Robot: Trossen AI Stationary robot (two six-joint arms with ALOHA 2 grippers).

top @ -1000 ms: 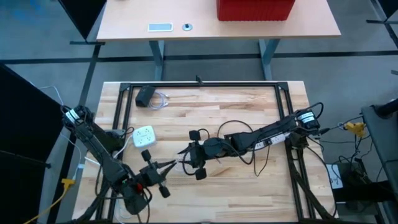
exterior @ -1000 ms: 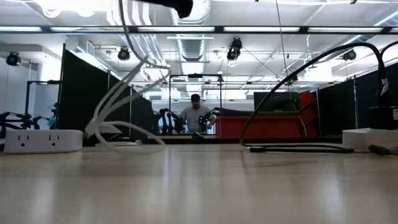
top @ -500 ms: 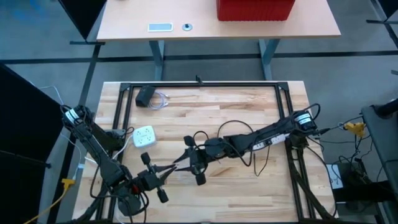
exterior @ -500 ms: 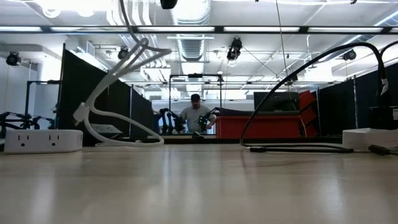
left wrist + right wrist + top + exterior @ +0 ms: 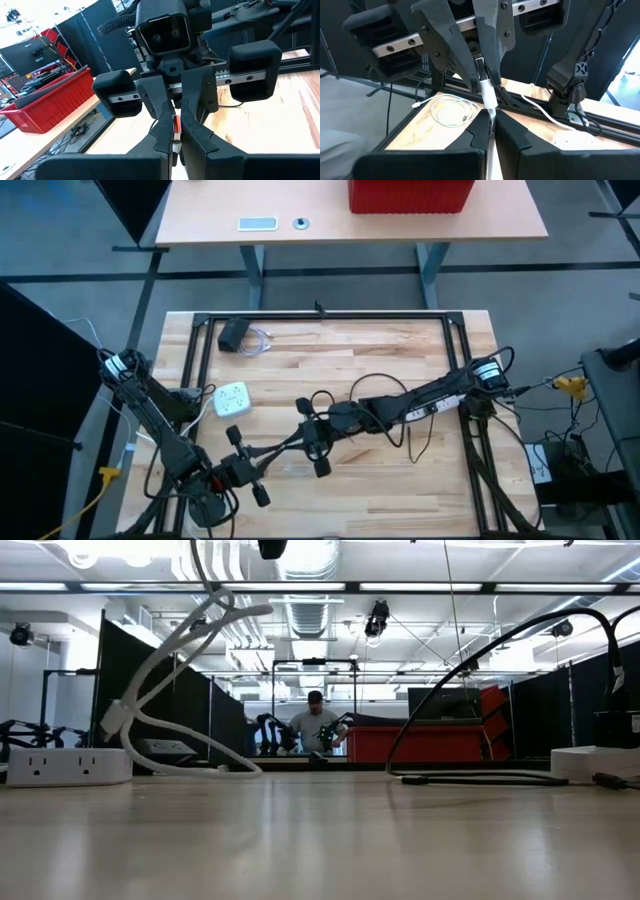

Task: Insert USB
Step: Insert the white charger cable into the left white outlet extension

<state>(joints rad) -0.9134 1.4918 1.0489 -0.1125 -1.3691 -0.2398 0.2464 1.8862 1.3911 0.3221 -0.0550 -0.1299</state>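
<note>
Near the front of the wooden table the two grippers meet tip to tip. The left gripper has its fingers pinched together on the white USB cable. The right gripper is likewise clamped narrow on the cable's plug end, which the left wrist view shows as a small red-and-white piece between its fingers. From overhead the cable is hardly visible between the tips; the low view shows it looping up off the tabletop. A white power strip lies just beside the left arm. A red bin sits on the far desk, its contents unclear.
</note>
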